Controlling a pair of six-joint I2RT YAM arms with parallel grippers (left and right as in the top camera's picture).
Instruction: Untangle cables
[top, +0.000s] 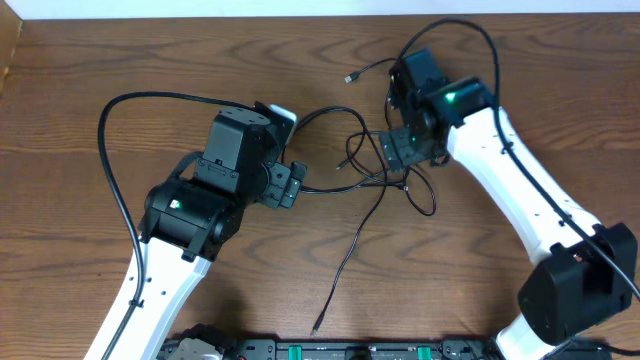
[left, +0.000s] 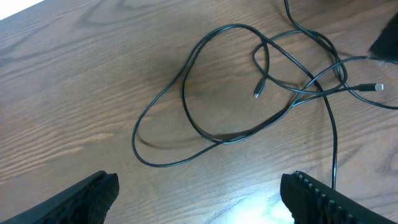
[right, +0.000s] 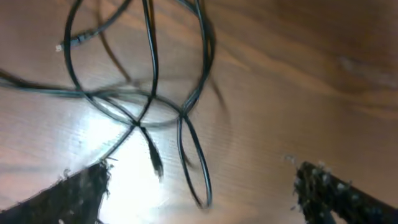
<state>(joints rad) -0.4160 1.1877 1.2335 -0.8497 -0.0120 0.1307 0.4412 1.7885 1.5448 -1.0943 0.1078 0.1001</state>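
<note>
- Black cables (top: 372, 180) are lying tangled at frame center in the overhead view, crossing point sitting between the two arms.
- Right gripper (top: 398, 152) is hovering right at the tangle's upper right edge, jaws spread wide, holding nothing; knot showing ahead of its fingers in the right wrist view.
- Left gripper (top: 292, 185) is sitting just left of the tangle, jaws also wide apart and empty; loops lying ahead of it on the table (top: 80, 80).
- One long strand is running from the knot toward lower center, plug end (top: 316, 328) free.
- Judging: right arm nearer the knot.
</note>
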